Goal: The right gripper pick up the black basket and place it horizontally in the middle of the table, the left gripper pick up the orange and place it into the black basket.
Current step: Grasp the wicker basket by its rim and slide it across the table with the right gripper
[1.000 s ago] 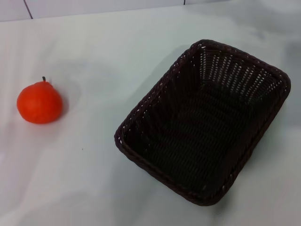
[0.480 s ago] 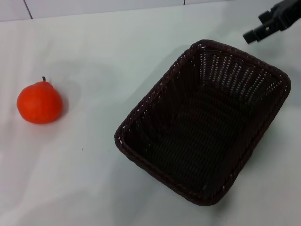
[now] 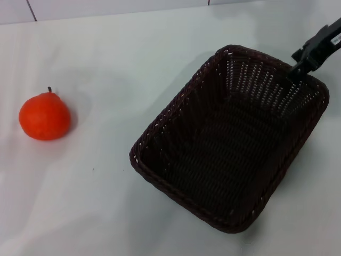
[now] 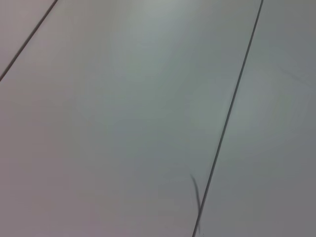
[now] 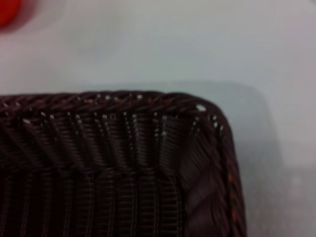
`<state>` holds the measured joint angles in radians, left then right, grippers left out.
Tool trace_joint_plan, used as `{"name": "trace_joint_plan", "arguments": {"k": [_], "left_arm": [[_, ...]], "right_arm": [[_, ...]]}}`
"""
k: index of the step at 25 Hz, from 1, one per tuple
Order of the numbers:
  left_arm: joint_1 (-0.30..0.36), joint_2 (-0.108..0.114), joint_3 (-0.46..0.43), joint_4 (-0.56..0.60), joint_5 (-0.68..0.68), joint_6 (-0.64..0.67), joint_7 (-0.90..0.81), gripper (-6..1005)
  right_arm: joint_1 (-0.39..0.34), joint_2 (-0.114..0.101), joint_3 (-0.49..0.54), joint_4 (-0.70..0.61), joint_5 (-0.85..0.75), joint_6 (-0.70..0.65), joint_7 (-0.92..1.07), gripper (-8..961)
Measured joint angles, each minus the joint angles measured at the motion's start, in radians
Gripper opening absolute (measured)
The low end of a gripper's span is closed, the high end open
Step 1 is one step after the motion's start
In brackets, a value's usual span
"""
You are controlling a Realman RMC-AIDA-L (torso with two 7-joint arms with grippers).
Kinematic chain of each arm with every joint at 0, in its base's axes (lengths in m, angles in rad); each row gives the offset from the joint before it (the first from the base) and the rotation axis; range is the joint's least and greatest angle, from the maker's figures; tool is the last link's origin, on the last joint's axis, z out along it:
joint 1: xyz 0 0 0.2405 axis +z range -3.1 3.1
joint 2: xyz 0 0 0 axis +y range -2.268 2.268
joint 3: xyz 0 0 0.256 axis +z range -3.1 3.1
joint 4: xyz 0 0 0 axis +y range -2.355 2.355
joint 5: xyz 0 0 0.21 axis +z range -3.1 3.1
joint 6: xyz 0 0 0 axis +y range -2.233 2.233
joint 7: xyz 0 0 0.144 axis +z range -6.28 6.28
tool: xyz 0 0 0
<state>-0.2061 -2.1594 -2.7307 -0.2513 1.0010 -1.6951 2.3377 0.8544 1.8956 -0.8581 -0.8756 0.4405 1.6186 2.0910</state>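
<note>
Right end effector point(image 3: 298, 68): over the black basket's far right rim; fingers open, grip unreadable.
Black basket point(image 3: 229, 140): right on table point(image 3: 106, 202), long axis diagonal.
Orange point(image 3: 45, 116): far left, stem up.

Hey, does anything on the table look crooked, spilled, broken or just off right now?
Only the black basket: it sits askew, turned diagonally and off toward the table's right side. It looks undamaged and empty. The orange stands upright, alone on the left. The right gripper is at the basket's far rim.

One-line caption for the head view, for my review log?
Right gripper at the far rim of the empty black basket; orange sits apart on the white table.
</note>
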Motion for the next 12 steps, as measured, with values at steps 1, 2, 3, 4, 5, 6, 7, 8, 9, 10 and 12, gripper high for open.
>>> {"name": "trace_joint_plan", "arguments": {"k": [1, 2, 3, 4, 5, 6, 7, 8, 9, 10, 12], "left_arm": [[-0.001, 0.0, 0.0, 0.0, 0.0, 0.0, 0.0, 762], [-0.002, 0.0, 0.0, 0.001, 0.0, 0.0, 0.0, 762], [-0.003, 0.0, 0.0, 0.001, 0.0, 0.0, 0.0, 762], [-0.004, 0.0, 0.0, 0.001, 0.0, 0.0, 0.0, 762], [-0.006, 0.0, 0.0, 0.001, 0.001, 0.0, 0.0, 762], [-0.007, 0.0, 0.0, 0.001, 0.002, 0.001, 0.0, 762], [-0.008, 0.0, 0.0, 0.001, 0.003, 0.002, 0.0, 762], [-0.01, -0.001, 0.0, 0.001, 0.003, 0.005, 0.0, 762], [-0.012, -0.001, 0.001, 0.001, 0.004, 0.008, 0.0, 762], [-0.013, -0.002, 0.001, 0.001, 0.004, 0.013, 0.0, 762], [-0.015, -0.002, 0.004, 0.001, 0.005, 0.023, 0.0, 761]], "right_arm": [[0.001, 0.004, -0.004, 0.017, -0.005, -0.014, -0.005, 914], [0.002, 0.008, -0.005, 0.033, -0.005, -0.026, -0.015, 914], [0.002, 0.013, -0.004, 0.046, -0.003, -0.036, -0.029, 898], [0.003, 0.017, -0.002, 0.058, -0.001, -0.043, -0.043, 883], [0.003, 0.02, -0.001, 0.067, 0.0, -0.046, -0.051, 867], [0.004, 0.022, -0.001, 0.079, 0.0, -0.05, -0.058, 851], [0.005, 0.022, -0.002, 0.088, -0.001, -0.052, -0.06, 836], [0.006, 0.022, -0.002, 0.097, -0.002, -0.055, -0.063, 820], [0.007, 0.022, -0.001, 0.103, -0.003, -0.058, -0.065, 805], [0.007, 0.022, 0.0, 0.108, -0.003, -0.059, -0.066, 789], [0.006, 0.019, 0.006, 0.111, 0.001, -0.059, -0.067, 697]]}}
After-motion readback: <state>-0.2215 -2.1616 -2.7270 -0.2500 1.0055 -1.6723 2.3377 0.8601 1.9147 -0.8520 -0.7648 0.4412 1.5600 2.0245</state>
